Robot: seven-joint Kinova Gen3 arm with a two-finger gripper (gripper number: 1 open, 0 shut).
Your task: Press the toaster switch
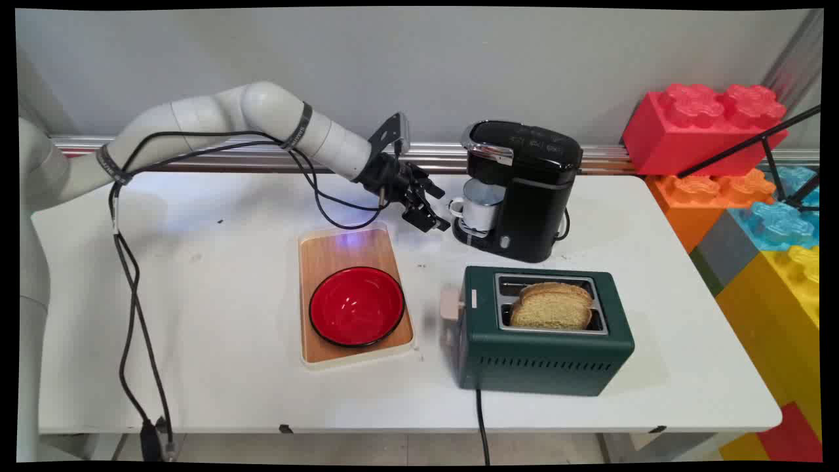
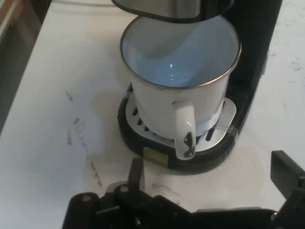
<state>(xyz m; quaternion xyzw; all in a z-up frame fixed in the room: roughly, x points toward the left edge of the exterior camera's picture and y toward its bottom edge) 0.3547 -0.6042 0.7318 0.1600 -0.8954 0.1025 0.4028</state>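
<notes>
Gripper (image 1: 434, 208), fingers spread wide and empty, faces white mug (image 2: 178, 95) just ahead, handle toward them, under coffee maker (image 1: 524, 190) (a misjudged finger could tip it).

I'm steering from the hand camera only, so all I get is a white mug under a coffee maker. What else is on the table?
Observer: A green toaster stands in front of the coffee maker, nearer the table's front edge, with bread sticking up from its slots.
Operator: Anything off to the side of the hand?
Observer: In the main view, a red bowl sits on a wooden tray, down and left of the open gripper.
Operator: Any cables near the toaster?
Observer: A black cord runs from the toaster's front over the table's near edge.
</notes>
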